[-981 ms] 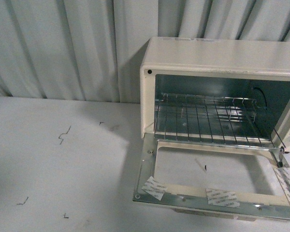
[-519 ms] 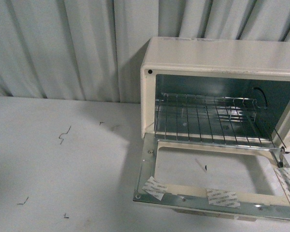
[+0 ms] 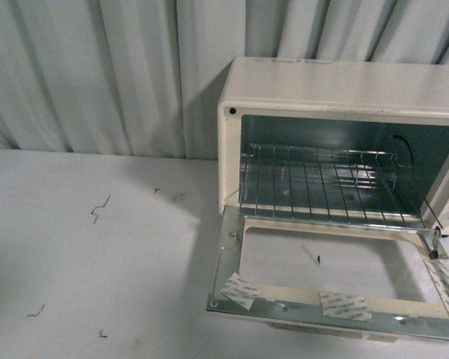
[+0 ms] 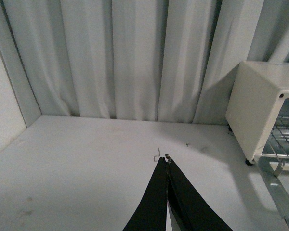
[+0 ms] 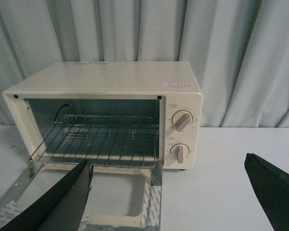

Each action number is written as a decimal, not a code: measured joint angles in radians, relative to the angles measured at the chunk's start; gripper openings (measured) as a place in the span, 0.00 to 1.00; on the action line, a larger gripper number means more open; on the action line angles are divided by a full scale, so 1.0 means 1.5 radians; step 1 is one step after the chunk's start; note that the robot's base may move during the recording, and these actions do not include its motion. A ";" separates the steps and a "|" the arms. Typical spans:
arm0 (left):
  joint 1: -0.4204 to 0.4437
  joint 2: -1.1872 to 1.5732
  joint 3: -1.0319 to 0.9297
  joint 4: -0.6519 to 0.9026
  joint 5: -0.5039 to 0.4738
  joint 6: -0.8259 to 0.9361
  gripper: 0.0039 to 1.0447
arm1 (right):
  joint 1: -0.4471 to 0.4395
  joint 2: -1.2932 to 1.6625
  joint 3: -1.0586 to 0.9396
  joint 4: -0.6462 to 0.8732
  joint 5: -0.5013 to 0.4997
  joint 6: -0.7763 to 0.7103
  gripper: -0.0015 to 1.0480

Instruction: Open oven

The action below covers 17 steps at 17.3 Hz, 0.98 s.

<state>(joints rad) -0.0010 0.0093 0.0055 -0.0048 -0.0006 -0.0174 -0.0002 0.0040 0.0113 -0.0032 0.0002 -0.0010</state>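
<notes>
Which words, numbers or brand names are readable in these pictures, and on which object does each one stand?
None can be read.
Red-printed sticker on top of the oven: too small and blurred.
Marks around the two knobs and the small label above them: too small.
Printed tape strips on the open door: text blurred.

White table [image 3: 97, 262] carries the oven [image 3: 337, 97] at 3 o'clock, open door [image 3: 322, 303] lying flat; small dark marks [image 3: 99, 209] at 9 o'clock.
</notes>
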 joint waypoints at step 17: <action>0.000 0.000 0.000 0.001 0.000 0.001 0.94 | 0.000 0.000 0.000 -0.001 0.000 0.000 0.94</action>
<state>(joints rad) -0.0010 0.0093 0.0051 -0.0032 -0.0002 -0.0166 -0.0002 0.0036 0.0113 -0.0040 0.0002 -0.0010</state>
